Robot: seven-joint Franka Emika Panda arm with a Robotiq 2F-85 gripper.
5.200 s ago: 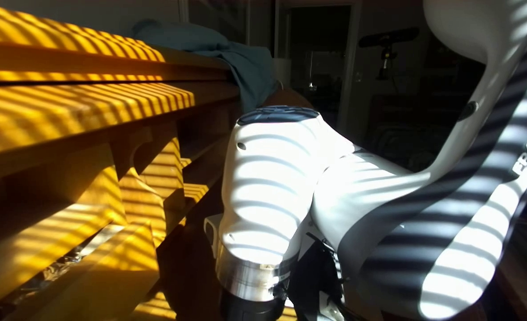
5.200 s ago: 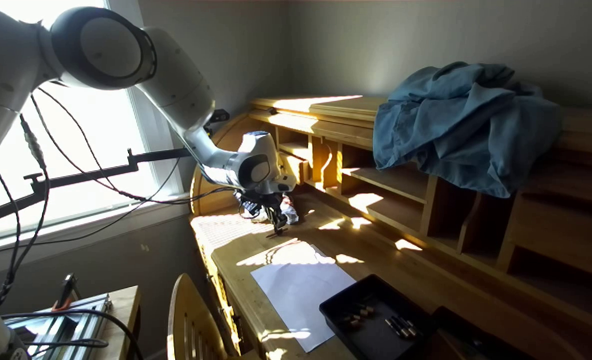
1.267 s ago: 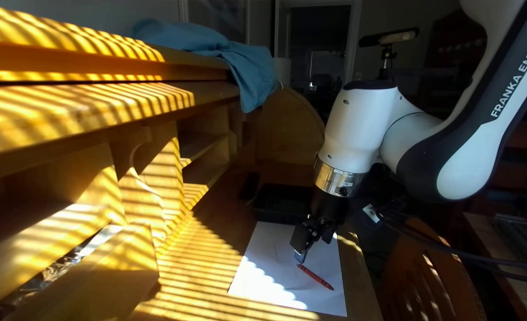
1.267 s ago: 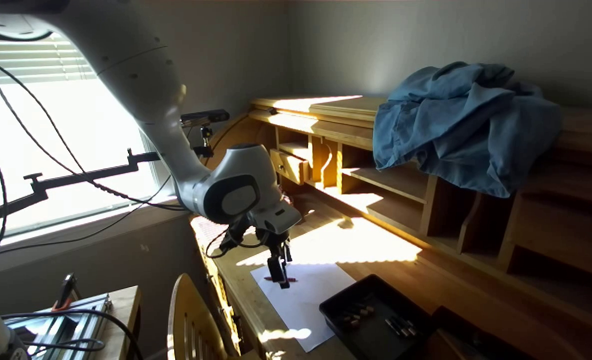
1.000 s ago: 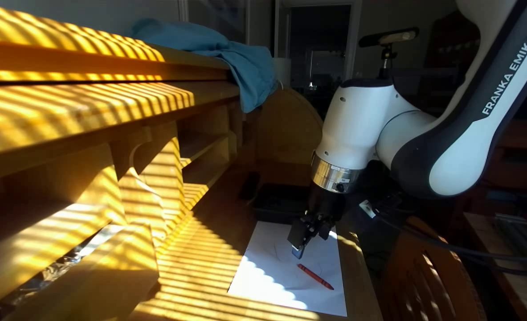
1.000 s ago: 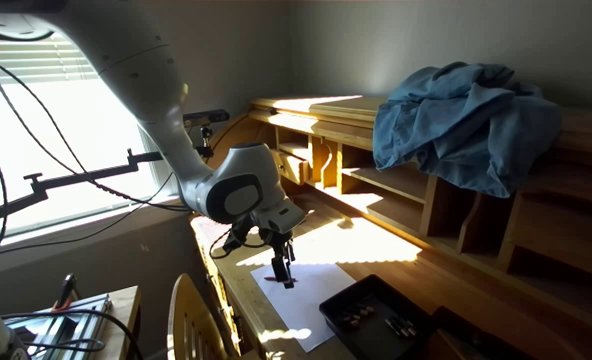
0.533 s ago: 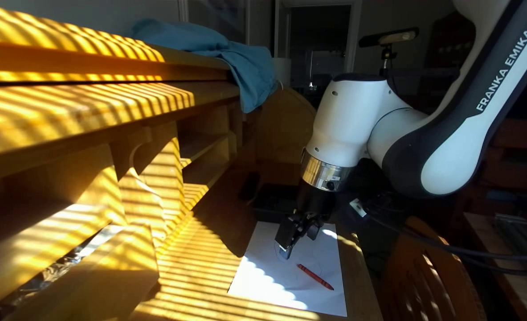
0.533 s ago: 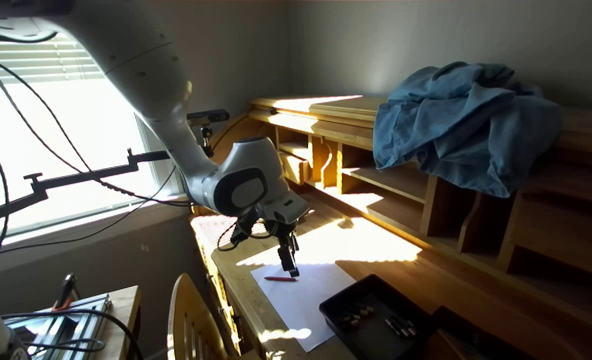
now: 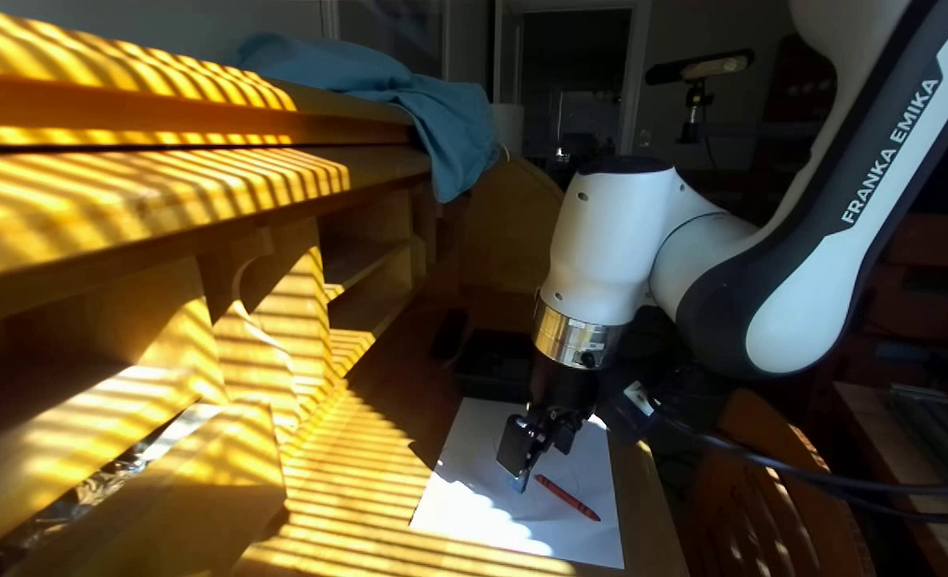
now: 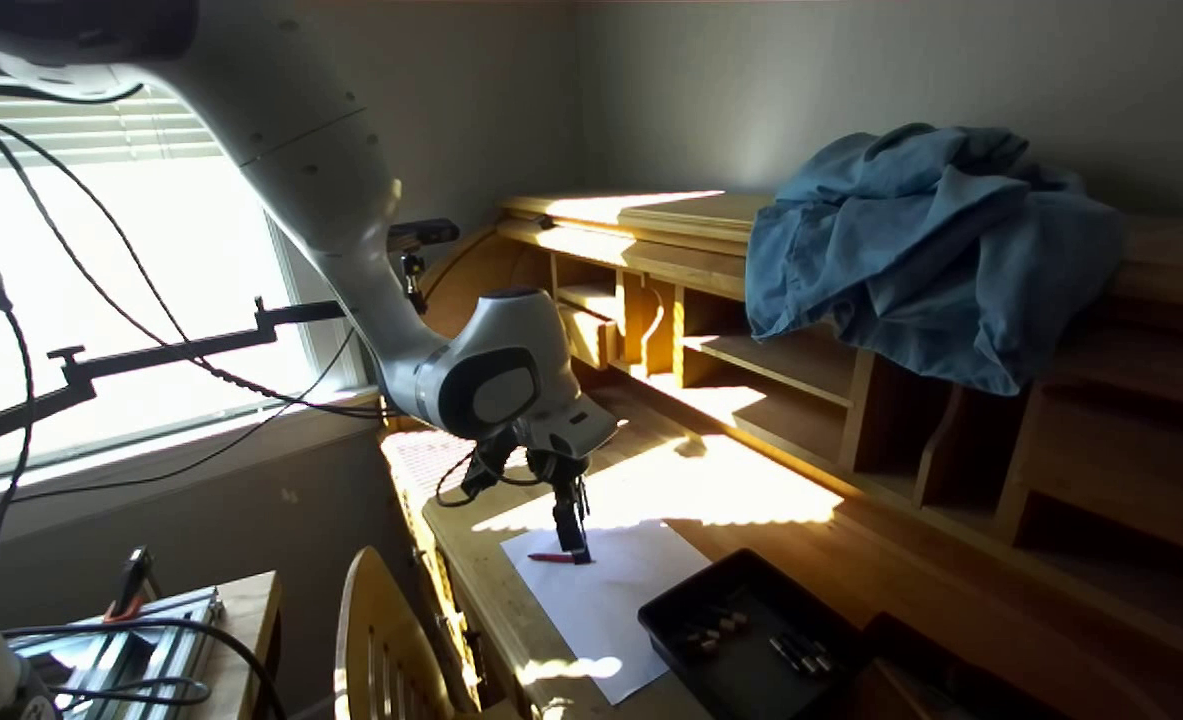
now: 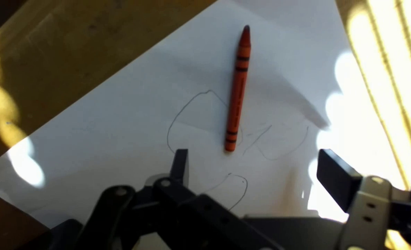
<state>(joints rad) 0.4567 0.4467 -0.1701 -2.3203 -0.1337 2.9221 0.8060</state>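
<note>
A red-orange crayon (image 11: 237, 93) with black bands lies on a white sheet of paper (image 11: 115, 139); both exterior views show the crayon (image 9: 567, 498) (image 10: 551, 558) too. Thin pencil curves mark the sheet around it. My gripper (image 11: 254, 163) is open above the paper, its fingers wide apart with only paper showing between them. The crayon's blunt end points toward the gap, just ahead of the fingertips in the wrist view. In an exterior view the gripper (image 9: 539, 461) hangs low beside that end, tilted; whether a fingertip touches the paper I cannot tell.
A black tray (image 10: 751, 690) holding several small sticks stands beside the paper. Wooden desk cubbies (image 10: 781, 370) with a pulled-out drawer (image 9: 177, 481) run along the back, a blue cloth (image 10: 931, 260) draped over them. A chair (image 10: 391, 640) stands at the front edge.
Five seconds ago the arm was at the desk's window end, and no crayon showed on the paper. Over the last second the gripper shifted toward the cubbies, then came lower; the crayon stayed put.
</note>
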